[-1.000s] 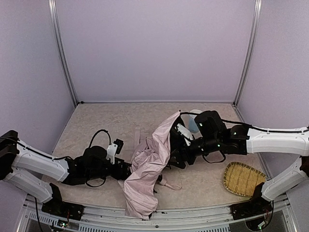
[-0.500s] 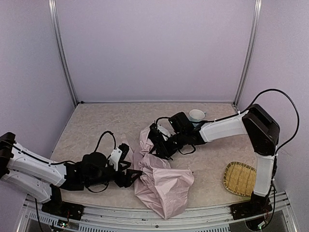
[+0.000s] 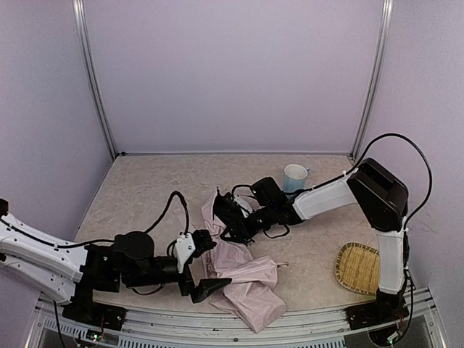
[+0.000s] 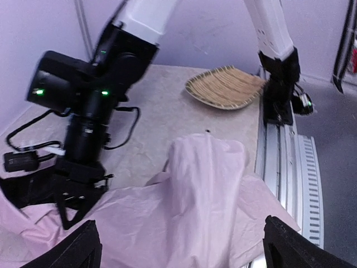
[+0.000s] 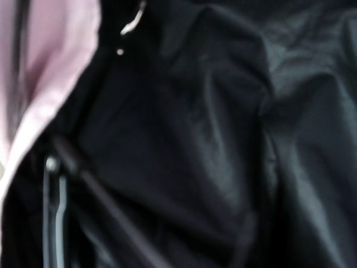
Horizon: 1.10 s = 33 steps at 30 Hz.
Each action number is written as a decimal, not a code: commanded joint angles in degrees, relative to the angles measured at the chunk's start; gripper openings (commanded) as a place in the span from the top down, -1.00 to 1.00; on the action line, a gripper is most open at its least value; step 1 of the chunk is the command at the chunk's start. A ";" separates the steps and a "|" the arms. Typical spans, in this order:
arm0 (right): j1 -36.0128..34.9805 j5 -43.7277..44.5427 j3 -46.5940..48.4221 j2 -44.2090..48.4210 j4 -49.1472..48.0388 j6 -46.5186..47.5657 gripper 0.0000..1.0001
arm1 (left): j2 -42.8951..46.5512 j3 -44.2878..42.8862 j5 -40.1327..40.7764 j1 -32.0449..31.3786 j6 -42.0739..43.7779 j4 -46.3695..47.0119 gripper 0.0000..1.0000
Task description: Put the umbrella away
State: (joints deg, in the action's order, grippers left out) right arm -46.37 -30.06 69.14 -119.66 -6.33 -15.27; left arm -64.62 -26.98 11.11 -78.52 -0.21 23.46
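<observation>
Cup, tray and counter – the bystanders

A light-blue cup (image 3: 295, 177) stands upright, mouth up, toward the back right of the beige, mottled counter (image 3: 145, 188). A woven bamboo tray (image 3: 358, 267) – round, shallow, made of fine pale strips with a darker rim – lies flat at the counter's near right corner, well apart from the cup. Pale lilac walls (image 3: 232, 72) close the counter in on 3 sides, and 2 slim metal posts (image 3: 95, 80) rise at the back corners. A slotted aluminium rail (image 3: 304, 328) runs along the near edge, with the tray lying close behind its right end.
</observation>
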 commanded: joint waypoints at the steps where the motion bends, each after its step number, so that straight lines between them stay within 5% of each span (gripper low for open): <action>1: -0.48 2.18 -1.87 -3.65 4.56 -1.80 -0.29 | -11.87 -6.64 -7.94 -2.84 7.91 -2.98 -0.97; 5: -0.41 1.66 -2.62 -3.51 4.47 -2.14 -0.28 | -21.47 -12.13 1.56 -3.04 9.54 -1.18 -0.94; 7: -0.48 1.07 -3.48 -3.00 3.75 -2.29 -0.28 | -24.78 -14.98 9.68 -3.01 10.00 -0.58 -0.75; 11: -0.64 -1.04 -6.38 -1.39 1.35 -2.54 -0.27 | -27.22 -16.06 15.67 -2.05 11.65 3.09 0.03; 14: -1.33 -2.62 -7.62 -0.64 0.98 -2.19 -0.27 | -27.82 -17.19 16.09 -0.23 10.92 2.39 0.89; 15: -1.70 -3.10 -7.91 -0.41 0.89 -1.91 -0.27 | -28.18 -18.32 16.79 0.53 10.54 1.40 1.00; 23: -2.50 -9.79 -11.83 2.75 -5.28 -3.80 -0.27 | -27.43 -16.85 11.21 13.81 4.56 -0.33 1.00; 33: -1.66 -11.03 -14.32 12.25 -6.12 -8.57 -0.41 | -20.09 -2.32 -6.55 18.22 -2.18 7.05 1.00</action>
State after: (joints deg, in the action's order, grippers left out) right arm -47.16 -34.92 56.62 -113.54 -16.56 -20.91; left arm -85.82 -34.59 3.73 -64.27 0.99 33.43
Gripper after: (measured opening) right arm 0.677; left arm 0.022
